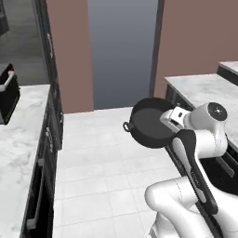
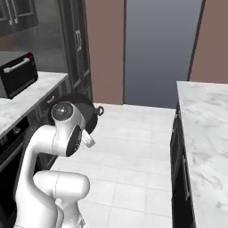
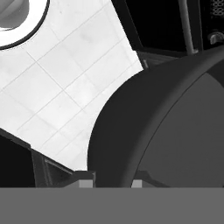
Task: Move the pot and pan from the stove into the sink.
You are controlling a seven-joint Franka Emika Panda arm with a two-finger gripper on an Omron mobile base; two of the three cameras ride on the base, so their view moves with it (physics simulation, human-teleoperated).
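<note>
— What's that dark thing up in the air?

— The pot [image 1: 149,124]. Dark grey, round, with tall straight sides and a little loop handle sticking out on one side.

— Is it sitting level?

— No, it's tipped right over on its side, so its round face is turned toward us, and it hangs above the pale tiled floor, between the two runs of cabinets. From up close, its curved wall [image 3: 127,127] and rim show plainly.
</note>
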